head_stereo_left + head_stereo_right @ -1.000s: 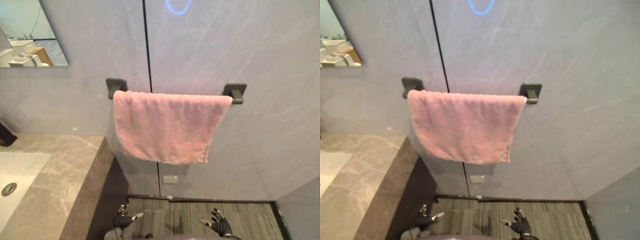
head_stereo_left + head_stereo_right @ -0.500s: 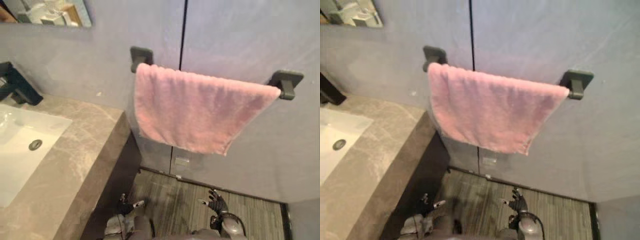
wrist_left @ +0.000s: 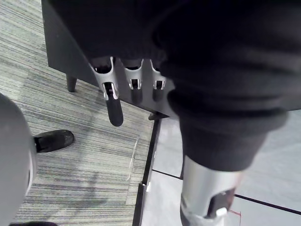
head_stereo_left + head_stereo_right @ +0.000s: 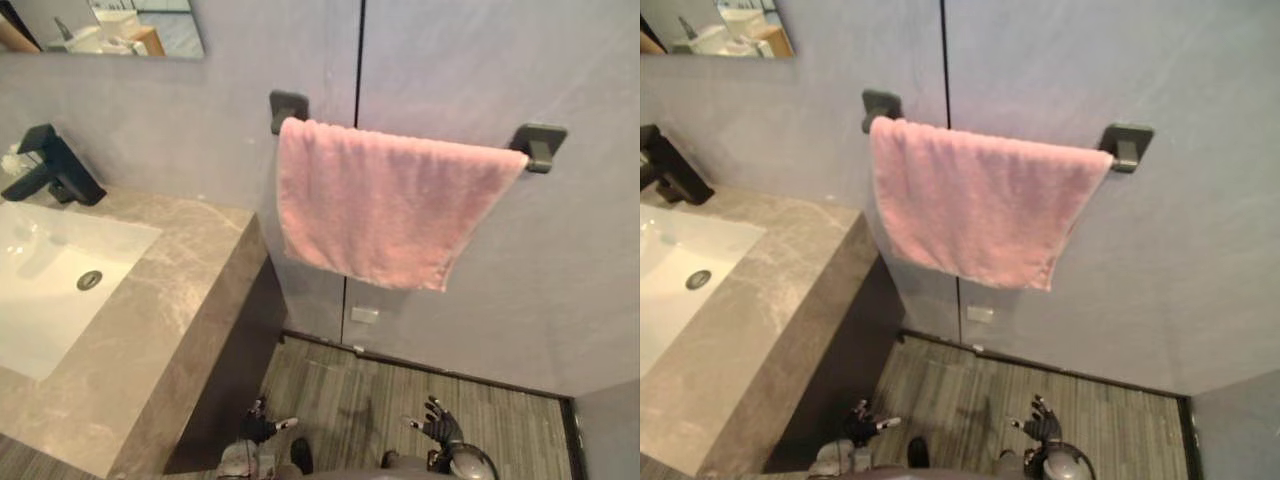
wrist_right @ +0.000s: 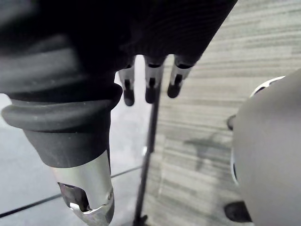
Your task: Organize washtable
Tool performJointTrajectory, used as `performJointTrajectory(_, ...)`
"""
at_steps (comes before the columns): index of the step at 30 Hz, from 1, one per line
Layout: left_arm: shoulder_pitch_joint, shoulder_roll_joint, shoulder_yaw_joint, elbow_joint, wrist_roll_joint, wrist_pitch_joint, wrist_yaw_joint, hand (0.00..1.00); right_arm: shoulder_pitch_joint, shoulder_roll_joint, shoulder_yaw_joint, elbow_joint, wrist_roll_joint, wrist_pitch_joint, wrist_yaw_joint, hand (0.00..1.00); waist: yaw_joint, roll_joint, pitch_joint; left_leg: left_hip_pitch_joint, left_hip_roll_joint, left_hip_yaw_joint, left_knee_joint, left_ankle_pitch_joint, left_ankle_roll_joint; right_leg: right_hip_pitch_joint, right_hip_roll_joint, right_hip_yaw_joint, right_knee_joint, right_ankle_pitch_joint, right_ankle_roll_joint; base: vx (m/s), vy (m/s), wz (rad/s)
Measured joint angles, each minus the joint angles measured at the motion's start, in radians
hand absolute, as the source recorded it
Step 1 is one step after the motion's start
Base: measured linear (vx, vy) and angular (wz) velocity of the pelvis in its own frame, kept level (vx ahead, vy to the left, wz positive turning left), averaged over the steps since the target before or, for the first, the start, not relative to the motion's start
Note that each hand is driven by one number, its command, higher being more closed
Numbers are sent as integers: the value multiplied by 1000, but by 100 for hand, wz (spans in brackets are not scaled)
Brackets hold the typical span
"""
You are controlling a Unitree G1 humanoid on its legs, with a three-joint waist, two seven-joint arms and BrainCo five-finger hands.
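Observation:
A pink towel [image 4: 390, 205] hangs over a dark wall rail [image 4: 538, 146] on the grey wall. To its left a grey stone washtable [image 4: 165, 325] holds a white sink [image 4: 50, 290] with a black tap [image 4: 55, 165]. My left hand [image 4: 262, 428] hangs low over the striped floor, fingers straight and holding nothing, as the left wrist view shows its fingers [image 3: 114, 106]. My right hand [image 4: 438, 426] hangs low to the right, also open and empty, its fingers [image 5: 149, 89] relaxed.
A mirror [image 4: 105, 25] hangs above the tap. A white socket plate [image 4: 365, 315] sits low on the wall under the towel. The washtable's dark side panel [image 4: 235, 370] stands beside my left hand. Striped grey floor [image 4: 380, 400] lies below.
The camera has swung left and down, bringing more of the sink and tap into view. Both hands stay hanging low and open.

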Motion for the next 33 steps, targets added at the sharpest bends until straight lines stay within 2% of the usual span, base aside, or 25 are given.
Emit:
performJointTrajectory(2,-1,2,8,-2,4,0,0,0,1,-1,8,0,1,0,0,0,1,-8,-3,-8,-8,-12,0,0,0,-22,14,69,46,-35,10,-52,-42,29)
performJointTrajectory(3,-1,0,8,-6,6,0,0,0,4,1,8,-1,0,0,0,0,5,-1,-7,-11,-13,-39,0,1,2,-23,20,92,70,-56,39,-14,-33,51)
performJointTrajectory(4,-1,-3,8,-8,6,0,0,0,7,2,9,-2,1,0,0,0,8,-1,-8,-12,-16,-57,0,3,4,-23,28,115,88,-57,50,25,-33,73)
performJointTrajectory(5,-3,-7,8,-15,5,0,0,0,21,4,9,-7,0,0,2,0,18,-10,-7,-15,-29,-102,0,3,5,-23,33,151,123,-56,37,60,-24,97)
performJointTrajectory(6,-6,-9,8,-15,5,1,1,0,16,-4,11,-7,0,0,2,0,26,-5,-8,-26,-28,-153,0,3,6,-42,58,258,187,-50,-5,75,-10,111)
performJointTrajectory(7,-5,-7,9,-16,5,1,1,0,18,-2,11,-7,0,1,2,0,27,-5,-9,-33,-28,-170,0,4,5,-50,61,299,208,-61,-20,89,1,138)
performJointTrajectory(8,4,1,18,-30,4,-1,2,0,22,12,21,-3,-2,3,2,0,27,-37,-28,-49,-46,-189,1,8,-1,-53,44,355,187,-77,-11,114,-84,142)
performJointTrajectory(9,9,7,40,-46,2,-1,4,0,18,30,47,5,-7,6,3,0,44,-71,-47,-80,-64,-210,1,21,-18,-43,24,370,154,-133,2,95,-91,124)
performJointTrajectory(10,0,1,47,-44,-3,-1,7,0,7,30,55,6,-14,8,3,0,55,-74,-49,-90,-57,-220,1,39,-18,-44,29,361,150,-139,-5,34,-172,90)
performJointTrajectory(11,-1,-6,48,-47,-6,-4,10,0,-12,27,81,6,-27,9,5,0,68,-53,-43,-108,-43,-242,4,52,-28,-45,43,329,143,-138,-11,-37,-140,71)
performJointTrajectory(13,-9,-16,48,-48,-15,-4,21,0,-51,23,130,-5,-38,9,7,0,79,-43,-40,-149,-29,-296,8,75,-47,-56,61,272,154,-139,-22,-44,-141,78)
performJointTrajectory(16,-20,-33,45,-63,-33,-1,24,0,-81,7,158,-50,-37,5,13,0,75,-5,-15,-242,-23,-315,51,70,-21,-80,73,142,175,-145,-48,-81,-148,119)
performJointTrajectory(17,-33,-44,44,-63,-33,1,23,0,-84,12,154,-51,-37,5,12,0,72,-16,-4,-257,-23,-275,64,27,19,-71,49,92,141,-128,-68,-80,-125,164)
performJointTrajectory(18,-58,-41,41,-65,-33,2,24,0,-85,17,134,-52,-38,6,9,0,68,-27,12,-329,-19,-101,262,-3,40,-52,10,21,129,-120,-73,-41,-73,169)
performJointTrajectory(19,-57,-41,37,-70,-33,2,22,0,-80,12,121,-56,-38,8,6,0,72,-15,16,-354,9,8,440,-5,43,-42,3,-21,151,-120,-74,-51,-77,165)
performJointTrajectory(20,-44,-45,31,-86,-33,2,22,0,-73,5,119,-67,-38,9,1,0,70,-1,22,-358,39,71,509,-54,52,-34,26,-52,186,-124,-81,-77,-72,182)
performJointTrajectory(21,-37,-43,2,-105,-33,-1,21,0,-73,-9,114,-87,-37,8,-2,0,47,34,29,-345,34,54,420,-4,62,-54,51,-45,201,-131,-104,-119,-95,200)
performJointTrajectory(22,-46,-14,0,-112,-32,-4,19,0,-65,4,111,-83,-37,-1,-2,0,23,-11,13,-326,-2,56,395,-43,40,-45,25,-40,76,-88,-100,-101,-80,186)
performJointTrajectory(23,-56,-14,0,-100,-32,1,18,0,-75,4,107,-82,-36,-8,-1,0,22,-3,26,-323,30,96,495,-124,35,-28,33,-81,65,-78,-102,-82,-71,120)
performJointTrajectory(24,-41,-13,-2,-96,-32,6,15,0,-70,9,106,-81,-34,-8,-4,0,30,-8,28,-274,70,157,621,-239,4,-14,30,-113,61,-71,-105,-53,-18,94)
performJointTrajectory(25,-33,-17,-3,-74,-30,7,10,0,-65,11,94,-78,-32,-8,-3,0,24,1,29,-211,79,155,584,-292,-35,-8,31,-144,55,-65,-96,-55,9,88)
performJointTrajectory(26,-37,-20,-4,-60,-28,6,5,0,-66,12,82,-73,-31,-8,-3,0,20,12,32,-197,71,143,532,-301,-38,-8,34,-161,51,-62,-93,-74,51,89)
performJointTrajectory(28,-44,-14,-15,-38,-23,7,0,0,-71,15,67,-38,-29,-7,-4,0,26,16,36,-164,44,144,411,-276,7,-7,39,-175,20,-31,-81,-111,62,51)
performJointTrajectory(30,-30,-1,-17,-30,-24,4,1,0,-67,28,73,-22,-28,-7,-2,0,27,12,37,-136,14,133,319,-214,13,-3,33,-164,-14,16,-78,-101,61,14)
performJointTrajectory(33,-28,12,-10,1,-23,2,2,0,-71,26,77,8,-29,-6,-3,0,25,8,35,-99,-23,134,209,-145,41,-3,22,-138,-39,33,-59,-139,64,-5)
